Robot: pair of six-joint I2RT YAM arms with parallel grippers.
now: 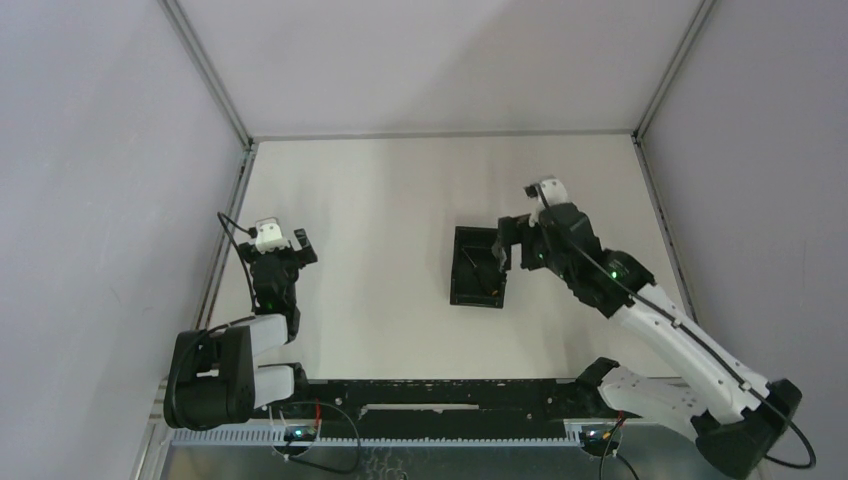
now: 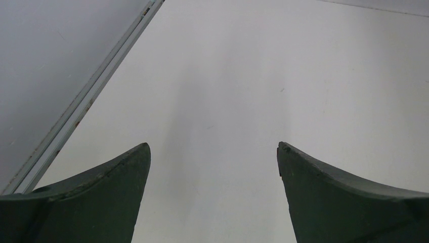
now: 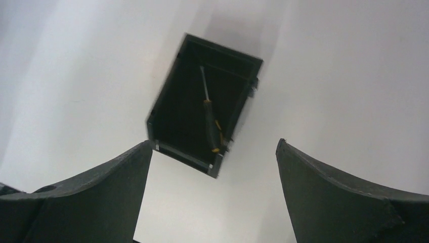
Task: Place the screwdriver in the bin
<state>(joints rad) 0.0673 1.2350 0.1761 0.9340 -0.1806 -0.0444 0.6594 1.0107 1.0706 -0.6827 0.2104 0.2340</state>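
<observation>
From high above the near edge, we look down over the whole tabletop (image 1: 380, 200). Our left wrist view faces the tabletop's left edge from close by; our right wrist view looks down on the bin (image 3: 178, 117), which the top view shares.

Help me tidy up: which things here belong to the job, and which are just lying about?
Belongs to the job: screwdriver; bin, with the screwdriver lying inside it.
Just lying about: nothing visible on the table.

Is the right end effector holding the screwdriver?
No, the screwdriver lies inside the bin, and the right end effector is open with nothing between its fingers.
</observation>
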